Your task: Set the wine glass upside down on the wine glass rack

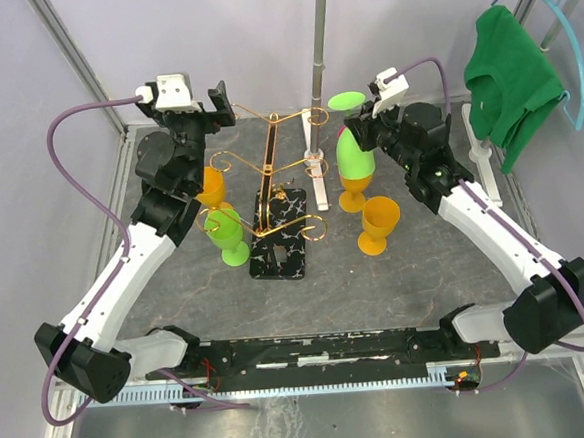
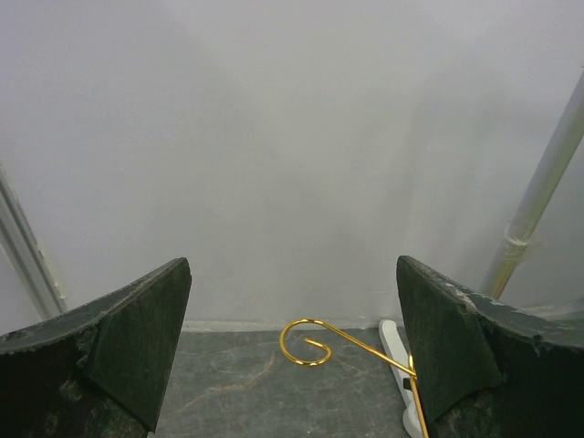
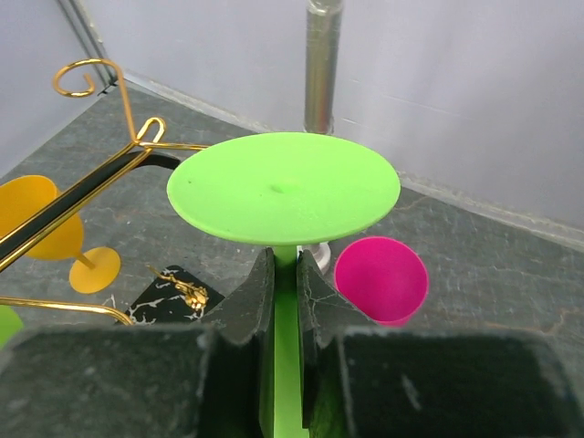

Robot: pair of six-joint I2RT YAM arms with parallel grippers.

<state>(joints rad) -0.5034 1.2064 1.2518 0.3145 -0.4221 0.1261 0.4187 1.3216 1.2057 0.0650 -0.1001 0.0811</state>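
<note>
My right gripper [image 1: 359, 124] [image 3: 285, 266] is shut on the stem of a green wine glass [image 1: 354, 155] [image 3: 283, 187]. It holds the glass upside down, foot on top, above the table to the right of the rack. The wine glass rack [image 1: 269, 170] is a thin gold tree with scroll arms on a black marbled base [image 1: 284, 245]. Its arms show in the right wrist view [image 3: 100, 173]. My left gripper [image 1: 220, 102] [image 2: 292, 351] is open and empty, high beside the rack's far-left scroll [image 2: 308, 342].
A second green glass [image 1: 227, 234] and an orange glass [image 1: 211, 185] are left of the rack. Two orange glasses [image 1: 380, 223] stand on the right, and a pink glass [image 3: 381, 278] is below the held one. A white pole stand [image 1: 319, 172] and a green cloth on a hanger [image 1: 508, 79] are behind.
</note>
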